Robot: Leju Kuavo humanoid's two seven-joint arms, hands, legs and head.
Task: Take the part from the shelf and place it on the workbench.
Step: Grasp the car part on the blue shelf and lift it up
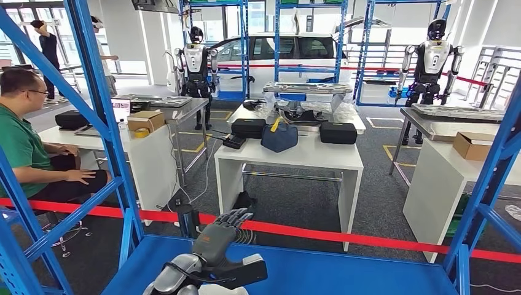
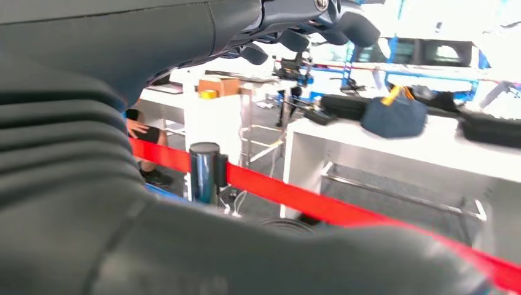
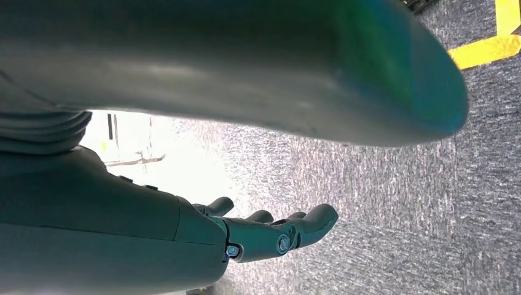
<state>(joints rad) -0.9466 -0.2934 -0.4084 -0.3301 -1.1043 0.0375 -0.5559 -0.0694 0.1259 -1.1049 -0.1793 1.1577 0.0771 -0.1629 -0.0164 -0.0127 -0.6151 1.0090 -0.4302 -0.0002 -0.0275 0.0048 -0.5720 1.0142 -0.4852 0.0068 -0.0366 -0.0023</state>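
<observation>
Left hand (image 1: 222, 236) is up over the blue shelf (image 1: 344, 270), fingers spread, holding nothing. Right hand (image 3: 270, 233) hangs over grey carpet (image 3: 393, 203), fingers loosely apart, empty too. Can't make out the part anywhere tbh.

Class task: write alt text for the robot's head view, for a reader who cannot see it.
The robot's left hand, dark fingers spread and holding nothing, hovers over a blue shelf board. Beyond a red barrier tape stands a white table carrying black cases and a dark blue bag. A person in green sits left.
</observation>
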